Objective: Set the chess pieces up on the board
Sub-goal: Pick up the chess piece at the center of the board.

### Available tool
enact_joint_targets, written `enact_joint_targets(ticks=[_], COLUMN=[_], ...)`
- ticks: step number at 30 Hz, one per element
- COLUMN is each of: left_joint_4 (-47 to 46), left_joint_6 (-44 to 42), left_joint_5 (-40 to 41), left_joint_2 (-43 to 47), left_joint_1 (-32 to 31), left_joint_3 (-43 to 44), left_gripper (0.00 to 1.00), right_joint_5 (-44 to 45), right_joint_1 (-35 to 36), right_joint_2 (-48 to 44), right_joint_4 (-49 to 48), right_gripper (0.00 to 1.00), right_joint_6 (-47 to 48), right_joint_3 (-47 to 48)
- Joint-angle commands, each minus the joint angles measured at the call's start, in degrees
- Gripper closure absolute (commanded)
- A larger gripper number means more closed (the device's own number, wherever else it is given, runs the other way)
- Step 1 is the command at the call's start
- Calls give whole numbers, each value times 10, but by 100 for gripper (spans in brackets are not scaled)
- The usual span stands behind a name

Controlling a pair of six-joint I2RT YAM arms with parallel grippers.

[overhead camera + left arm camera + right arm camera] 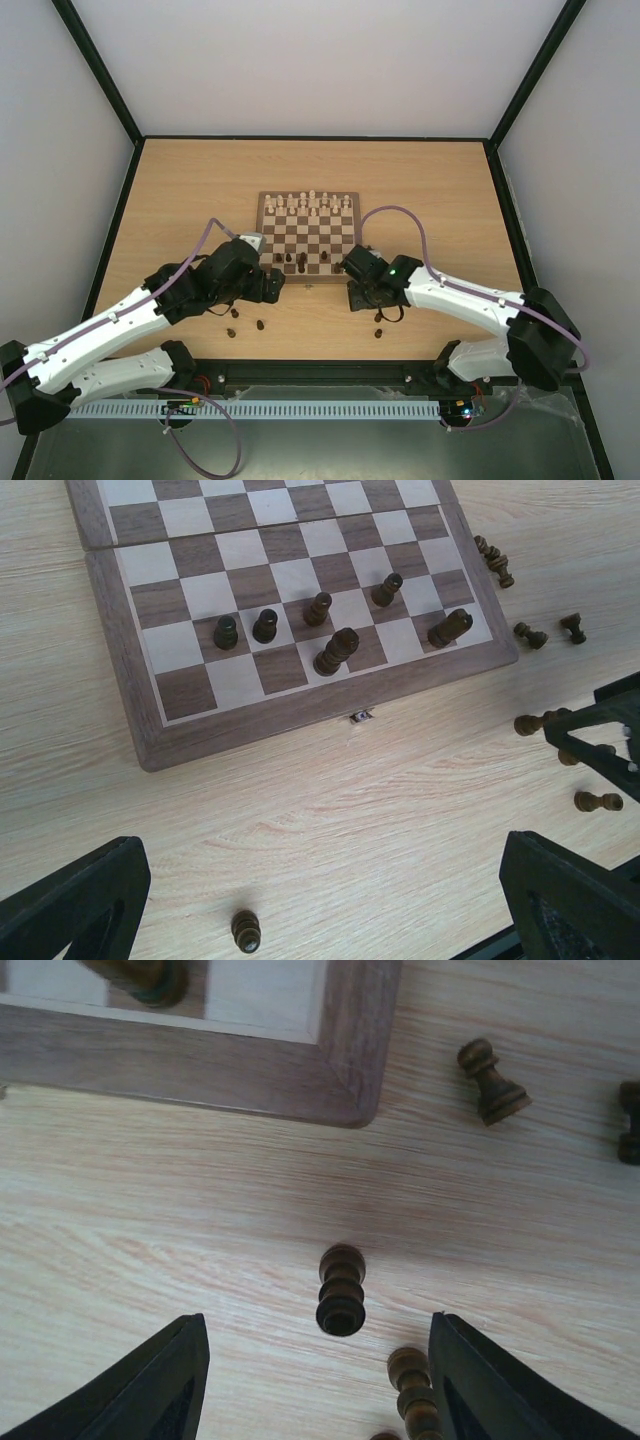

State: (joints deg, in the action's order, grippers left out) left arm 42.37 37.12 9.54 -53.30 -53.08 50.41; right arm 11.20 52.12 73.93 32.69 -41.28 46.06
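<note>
left gripper [322, 875]: spread wide, pinching nothing, over the table [400, 810].
near piece [246, 931]: dark, on the table between the left gripper's fingers [80, 900], closer to the left one, touching neither.
board [250, 715]: ahead of the left gripper, near edge facing it. Its near right corner lies ahead of the right gripper.
board pieces [336, 651]: six dark ones on the two rows nearest the grippers, ahead of the left gripper.
right gripper [318, 1350]: fingers apart, pinching nothing, over the table just off the board's corner.
target piece [341, 1292]: dark, on the table in the gap just ahead of the right gripper's fingertips, clear of both. Cannot tell if it stands or lies.
second piece [415, 1395]: dark, just inside the right finger, very close to it. Contact cannot be told.
loose pieces [492, 1082]: dark, on the table ahead and to the right of the right gripper, beside the board.
pale pieces [310, 205]: on the board's far rows, well ahead of both grippers.
</note>
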Motion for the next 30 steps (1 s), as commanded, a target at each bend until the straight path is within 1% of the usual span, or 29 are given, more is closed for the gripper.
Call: enact_joint_targets(ticks=[1, 2, 5, 8, 14, 17, 19, 22, 25, 30], left_joint_4=[-10, -10, -11, -11, -13, -15, -15, -14, -15, -16], left_joint_6=[-2, -2, -3, -5, -7, -8, -8, -11, -10, -11], left_joint_5=[-4, -3, -5, -5, -4, -5, -5, -5, -4, -2], left_joint_2=[5, 5, 4, 1, -2, -5, -6, -9, -12, -16], left_joint_1=[-2, -2, -2, -2, -2, -3, -3, -2, -2, -2], left_joint_3=[-2, -2, -4, -2, -2, -2, -2, -1, 0, 3], left_gripper=[1, 1, 1, 1, 1, 1, 1, 1, 1, 1], right_joint_5=[15, 11, 12, 12, 12, 14, 15, 14, 13, 11], right_joint_1=[3, 3, 2, 2, -3, -8, -11, -13, -12, -4], right_joint_2=[35, 42, 59, 72, 82, 83, 84, 84, 79, 63], right_joint_4=[17, 12, 3, -1, -8, -12, -14, -14, -2, 28], right_gripper=[44, 47, 49, 55, 72, 73, 77, 87, 92, 94], right_joint_6=[-1, 2, 5, 8, 16, 19, 22, 25, 28, 38], right_joint_3=[0, -1, -1, 1, 2, 0, 0, 4, 15, 62])
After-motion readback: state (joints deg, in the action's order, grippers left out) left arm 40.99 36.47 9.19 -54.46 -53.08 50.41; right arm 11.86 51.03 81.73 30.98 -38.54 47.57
